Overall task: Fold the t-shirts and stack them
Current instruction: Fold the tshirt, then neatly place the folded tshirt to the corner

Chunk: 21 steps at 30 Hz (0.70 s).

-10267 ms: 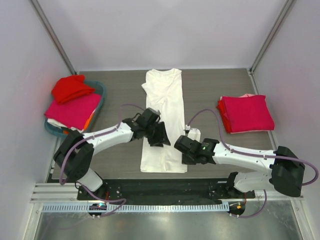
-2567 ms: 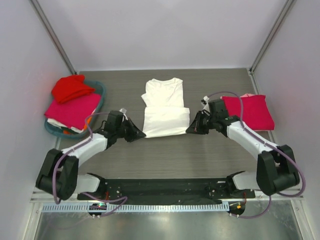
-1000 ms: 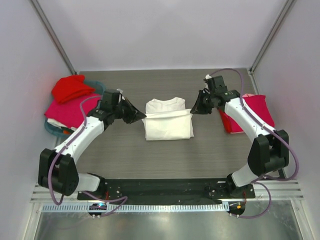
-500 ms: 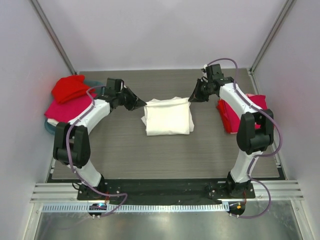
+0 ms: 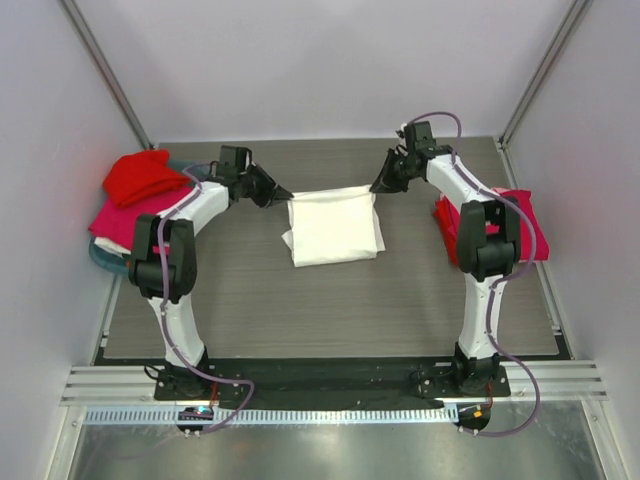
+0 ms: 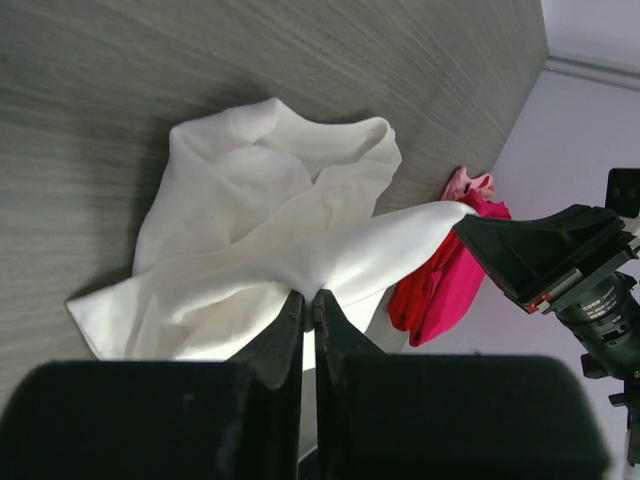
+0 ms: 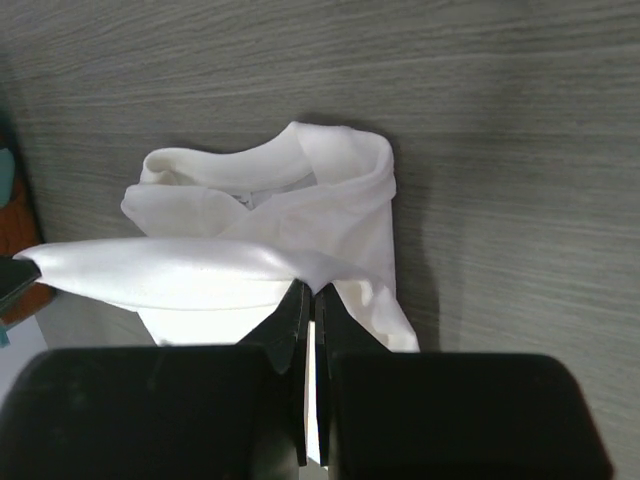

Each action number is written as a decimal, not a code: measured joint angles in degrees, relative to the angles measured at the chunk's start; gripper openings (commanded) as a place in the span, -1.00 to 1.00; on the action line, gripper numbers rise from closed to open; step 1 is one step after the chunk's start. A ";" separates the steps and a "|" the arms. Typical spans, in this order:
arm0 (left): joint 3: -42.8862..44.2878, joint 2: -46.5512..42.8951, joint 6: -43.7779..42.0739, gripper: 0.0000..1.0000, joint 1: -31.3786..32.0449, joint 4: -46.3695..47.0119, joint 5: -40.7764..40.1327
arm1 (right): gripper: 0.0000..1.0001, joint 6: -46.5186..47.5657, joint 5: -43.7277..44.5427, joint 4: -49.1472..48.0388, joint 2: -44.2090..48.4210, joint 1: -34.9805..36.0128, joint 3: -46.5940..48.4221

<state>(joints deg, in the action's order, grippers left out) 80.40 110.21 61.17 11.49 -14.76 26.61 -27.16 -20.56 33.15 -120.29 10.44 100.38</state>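
Observation:
The white t-shirt lies folded into a rough square in the middle of the grey table. Its lifted far edge is stretched taut between my two grippers. My left gripper is shut on that edge's left corner, and my right gripper is shut on the right corner. The left wrist view has the left gripper pinching white cloth, with the right gripper's black tip at the other end. The right gripper in the right wrist view likewise pinches the white shirt. No print shows.
A folded stack of red and pink shirts lies at the right. On the left, the teal basket holds a red shirt and a pink one. Walls close the back and both sides.
Both grippers have carried the held edge of the white shirt away from the arm bases toward the back wall, over the folded body. Both arms now reach further out.

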 measured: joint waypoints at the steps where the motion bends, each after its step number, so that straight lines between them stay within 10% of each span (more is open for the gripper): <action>1: 0.83 0.94 -0.09 -0.56 -0.15 0.26 -0.02 | -0.65 -0.02 -0.20 -0.33 -0.87 -0.09 0.74; 3: 3.34 3.34 -0.68 0.46 -0.37 0.52 -0.31 | 0.45 -0.68 -0.33 -1.09 -2.19 -0.31 1.60; 4: 5.11 5.07 -1.09 0.54 -0.52 0.85 -0.87 | 0.71 -0.92 -0.26 -1.88 -2.73 -0.50 1.73; 21: 0.02 8.44 -12.17 0.49 -0.57 6.60 -5.84 | 0.46 0.26 -7.91 -20.41 -0.52 -3.41 -16.26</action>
<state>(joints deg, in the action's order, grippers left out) 80.42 118.65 48.99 10.92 -8.16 20.78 -26.89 -28.47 12.73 -120.81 7.03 84.12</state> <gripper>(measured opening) 0.751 0.729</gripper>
